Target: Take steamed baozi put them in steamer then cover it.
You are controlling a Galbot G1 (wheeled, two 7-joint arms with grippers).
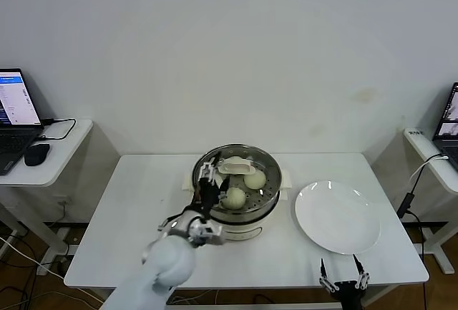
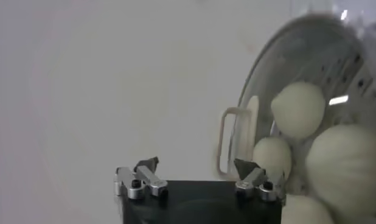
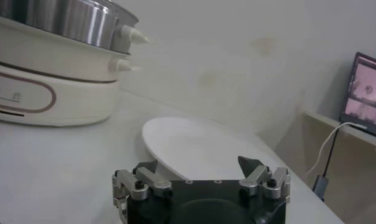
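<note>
**Steamer loaded and covered; both grippers empty**

The steamer [image 1: 240, 192] stands mid-table [image 1: 129, 210], a steel pot on a cream base. The glass cover [image 1: 236, 169] sits on top of it, its cream handle near the far side. Through the glass the head view shows two buns [image 1: 234, 197] clearly. The left wrist view shows three buns and part of what may be a fourth, though that view is blurred at the edge.

One white plate [image 1: 337, 217] lies beside the steamer on the robot's right, with nothing on it.

The left gripper [image 1: 207, 183] is at the steamer's near-left rim, jaws spread wide and holding nothing. The right gripper [image 1: 343, 279] waits at the table's near edge below the plate, jaws wide and empty.

No legible writing on any item.
</note>
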